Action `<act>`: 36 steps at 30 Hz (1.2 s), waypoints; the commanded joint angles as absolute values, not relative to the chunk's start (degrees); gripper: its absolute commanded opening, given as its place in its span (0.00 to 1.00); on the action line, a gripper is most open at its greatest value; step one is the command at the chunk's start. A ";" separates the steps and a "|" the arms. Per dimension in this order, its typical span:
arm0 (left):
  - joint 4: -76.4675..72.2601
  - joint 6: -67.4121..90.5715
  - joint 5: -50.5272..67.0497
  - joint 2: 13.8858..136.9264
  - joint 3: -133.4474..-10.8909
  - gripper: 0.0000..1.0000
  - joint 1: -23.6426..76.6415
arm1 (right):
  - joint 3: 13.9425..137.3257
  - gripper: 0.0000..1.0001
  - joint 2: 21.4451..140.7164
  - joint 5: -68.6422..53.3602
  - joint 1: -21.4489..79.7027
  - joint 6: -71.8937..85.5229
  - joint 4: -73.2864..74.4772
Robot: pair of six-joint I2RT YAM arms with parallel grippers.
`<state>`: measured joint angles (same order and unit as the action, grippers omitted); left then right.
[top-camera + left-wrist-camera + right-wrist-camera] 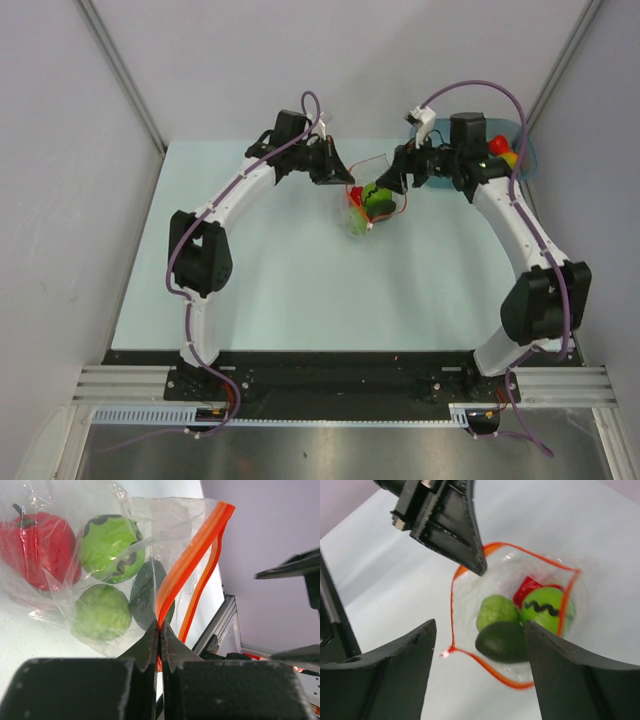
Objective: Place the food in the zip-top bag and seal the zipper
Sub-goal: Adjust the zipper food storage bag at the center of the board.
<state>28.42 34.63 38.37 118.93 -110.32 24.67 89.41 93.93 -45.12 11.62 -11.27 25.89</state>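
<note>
Two arms are reaching in over the middle of the table [280, 300] in the top external view, where the zip-top bag [368, 208] is lying with the food [378, 198] inside it. In the left wrist view, the left gripper [159, 630] is pinching the zipper [195, 550], its jaws fully closed on the orange strip, while red and green pieces are bulging against the clear film. In the right wrist view, the right gripper [480, 624] is hanging above the gaping mouth, its jaws standing wide and gripping nothing. The bag is looking light, limp and slippery, likely sagging under its load; the stiffer zipper strip is offering the surest hold, not the film.
</note>
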 commanded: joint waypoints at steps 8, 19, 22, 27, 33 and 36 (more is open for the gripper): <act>26.98 35.07 39.55 115.93 -109.51 0.03 24.35 | 84.99 0.64 91.57 -30.93 9.40 -5.90 32.60; 28.83 31.56 37.88 112.15 -106.53 0.00 24.43 | 84.99 0.39 95.89 -36.92 9.41 -2.72 35.32; 28.48 31.47 37.09 110.40 -104.59 0.00 24.43 | 84.55 0.42 95.36 -33.67 8.88 -2.38 35.51; 27.60 31.47 36.48 108.99 -103.27 0.00 24.70 | 83.32 0.40 93.17 -34.61 7.56 -1.93 34.72; 26.63 32.78 36.82 110.83 -104.15 0.00 25.05 | 79.11 0.37 88.25 -40.80 6.33 -0.26 34.20; 26.28 33.31 37.44 111.88 -104.85 0.00 25.14 | 76.29 0.49 88.15 -38.49 6.50 1.23 33.49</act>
<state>28.45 32.86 36.38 112.60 -103.28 24.77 78.94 90.85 -38.00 6.17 -0.93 34.85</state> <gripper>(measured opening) 0.009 0.426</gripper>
